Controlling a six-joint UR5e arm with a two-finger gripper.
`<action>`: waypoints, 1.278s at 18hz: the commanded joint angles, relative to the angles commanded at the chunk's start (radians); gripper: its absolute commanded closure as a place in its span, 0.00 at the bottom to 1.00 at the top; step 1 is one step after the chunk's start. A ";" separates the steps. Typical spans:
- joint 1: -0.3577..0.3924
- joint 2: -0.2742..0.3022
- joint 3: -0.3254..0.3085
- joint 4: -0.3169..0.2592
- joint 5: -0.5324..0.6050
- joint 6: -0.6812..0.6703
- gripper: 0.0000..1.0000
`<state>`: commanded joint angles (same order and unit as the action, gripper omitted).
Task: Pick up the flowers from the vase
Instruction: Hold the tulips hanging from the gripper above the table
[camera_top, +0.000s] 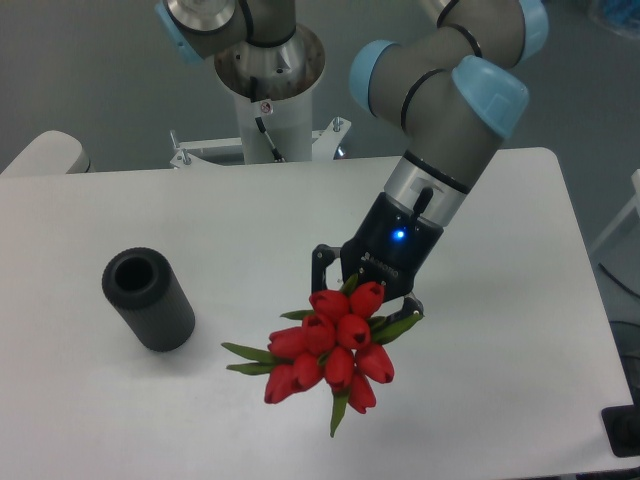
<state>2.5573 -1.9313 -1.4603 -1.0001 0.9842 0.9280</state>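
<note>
- From my remote station I logged the end effector (364, 287) at the centre-right of the white tabletop (520, 330), its fingers pressed in on the flowers (333, 346).
- The flowers were out of the vase (148, 299): red tulip buds bunched tight just below the end effector, heads toward the camera, narrow green leaves fanning out left and downward.
- The stems were hidden behind the buds and the black body of the end effector, so I could not see the exact contact point.
- The vase stood upright at the left of the tabletop, well apart from the bunch, its round mouth open and dark.
- 1 blue light glowed on the end effector's body (399, 236).
</note>
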 joint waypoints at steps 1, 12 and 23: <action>-0.011 -0.008 -0.003 -0.002 0.058 0.006 0.98; -0.025 -0.100 0.020 -0.049 0.303 0.095 0.97; -0.066 -0.184 0.098 -0.126 0.494 0.291 0.97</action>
<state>2.4913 -2.1152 -1.3623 -1.1259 1.4785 1.2194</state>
